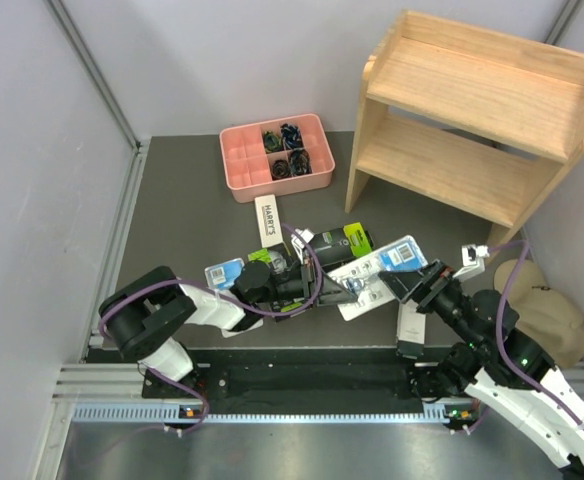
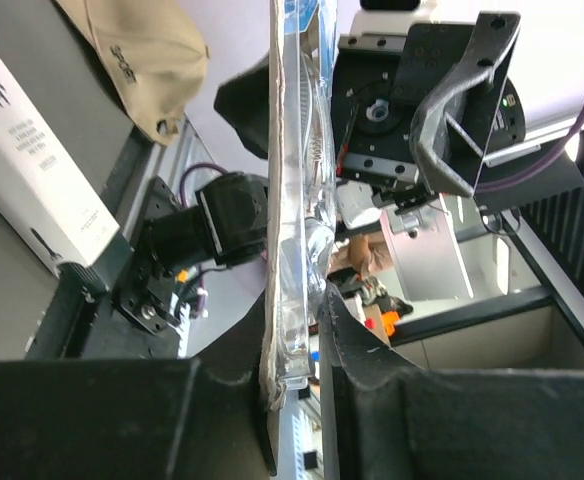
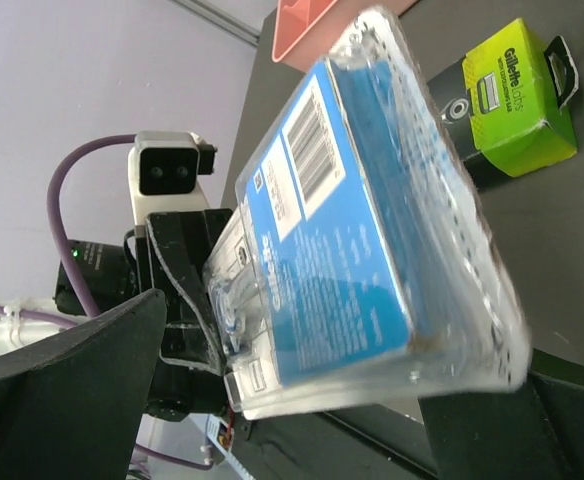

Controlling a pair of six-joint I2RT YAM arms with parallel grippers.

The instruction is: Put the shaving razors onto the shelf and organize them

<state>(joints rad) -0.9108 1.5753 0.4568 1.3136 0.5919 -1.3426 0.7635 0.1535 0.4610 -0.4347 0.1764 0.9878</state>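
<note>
Left gripper (image 2: 294, 375) fills the foreground of its wrist view. Its jaws are narrow, pinching the clear blister pack (image 2: 294, 200) by the sealed edge only, with the pack edge-on. Right gripper (image 3: 342, 340) has its jaws wide, flanking the same pack's other end without clamping; can't tell if a pad touches.

Risks:
- The thin-edge pinch could let the pack pivot or slip once either arm moves.
- The right fingers could snag the plastic when backing off.
- The grippers sit just beside each other, so they could clash if their paths cross.

The pack hangs over the table (image 1: 192, 220) at near centre. The shelf (image 1: 472, 160) is far right, well apart, with no packs on it. A black box with lime end (image 1: 344, 240) and a white box (image 1: 269, 220) lie just beyond.
</note>
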